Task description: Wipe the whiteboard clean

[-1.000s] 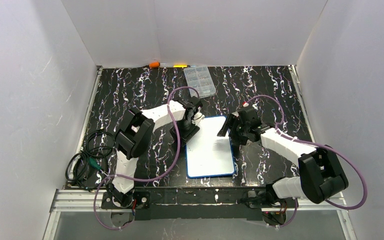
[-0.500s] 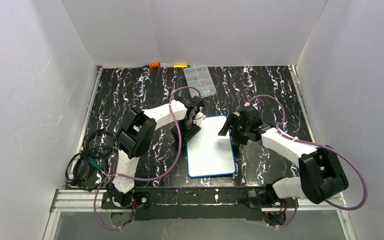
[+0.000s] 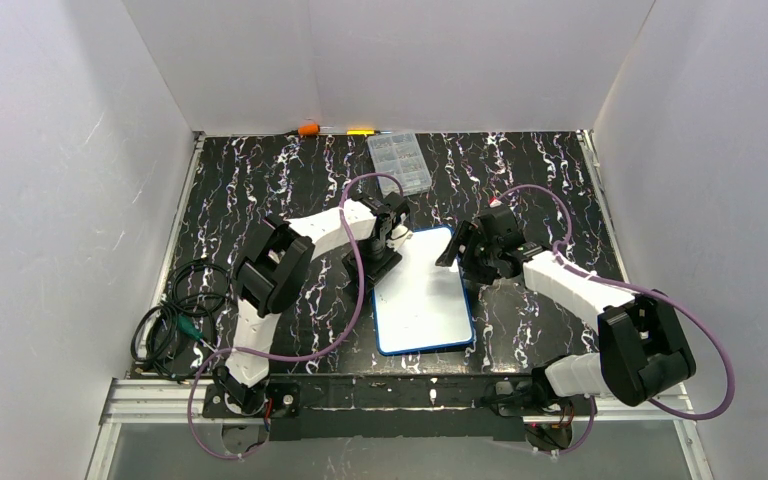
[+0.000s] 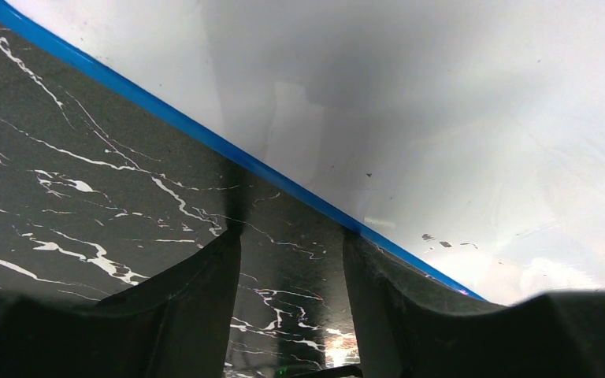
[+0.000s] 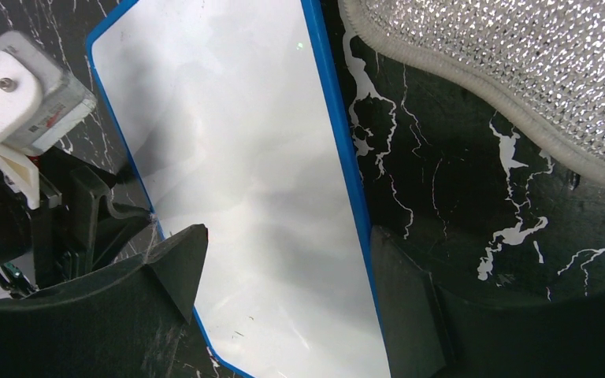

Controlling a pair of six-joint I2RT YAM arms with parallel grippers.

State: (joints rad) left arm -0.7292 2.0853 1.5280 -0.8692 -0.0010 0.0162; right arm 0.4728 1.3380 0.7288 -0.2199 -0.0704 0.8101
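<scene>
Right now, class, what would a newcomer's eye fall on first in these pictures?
The white, blue-rimmed whiteboard stands out at the centre of the black marbled table. The left gripper and right gripper sit open at its far corners. The right wrist view shows a glittery silver pad beside the board.

The whiteboard [image 5: 236,197] looks smooth and glossy, with a blue plastic-like rim. The table [image 5: 457,181] under it has a shiny black marbled finish. Beside the whiteboard, a cloth pad [image 5: 520,71] looks glittery and bumpy.
</scene>
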